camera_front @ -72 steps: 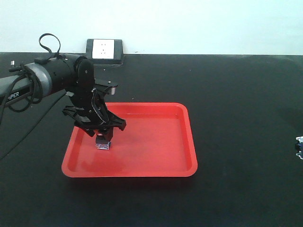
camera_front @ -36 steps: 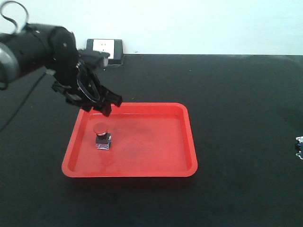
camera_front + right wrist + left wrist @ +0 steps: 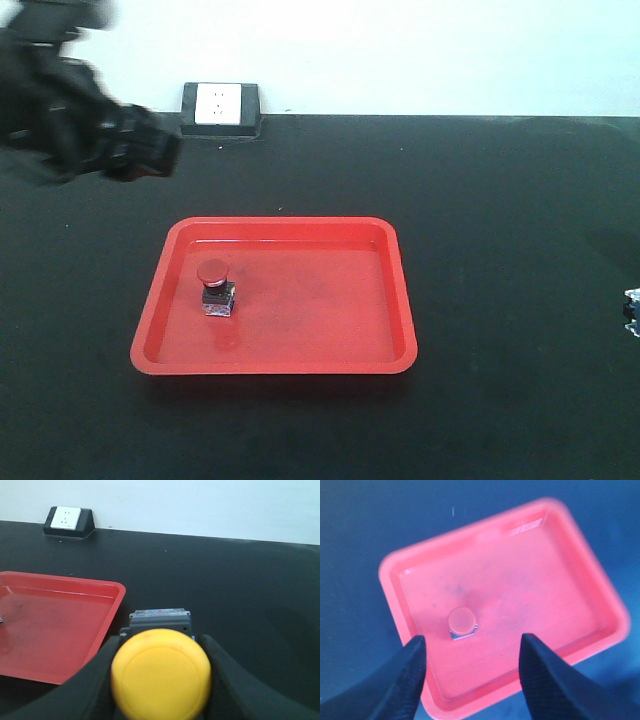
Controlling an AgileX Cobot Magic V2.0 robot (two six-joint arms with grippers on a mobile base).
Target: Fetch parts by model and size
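A red-capped push-button switch (image 3: 213, 286) stands upright on its dark base in the left part of the red tray (image 3: 400, 300). In the left wrist view the same switch (image 3: 462, 622) lies far below my left gripper (image 3: 471, 641), which is open and empty. From the front that left gripper (image 3: 150, 150) is a blur, high and to the left of the tray. My right gripper (image 3: 159, 652) is shut on the yellow-capped switch (image 3: 160, 677), its fingers (image 3: 220, 675) pressed on either side below the cap. It hangs to the right of the tray (image 3: 112, 611).
A black box with a white socket (image 3: 220, 105) sits at the table's back edge against the wall, also in the right wrist view (image 3: 67, 520). A small pale object (image 3: 632, 310) shows at the far right edge of the black tabletop.
My left gripper was low around the red switch in the tray. It has let go and risen up and to the left, leaving the switch standing there.
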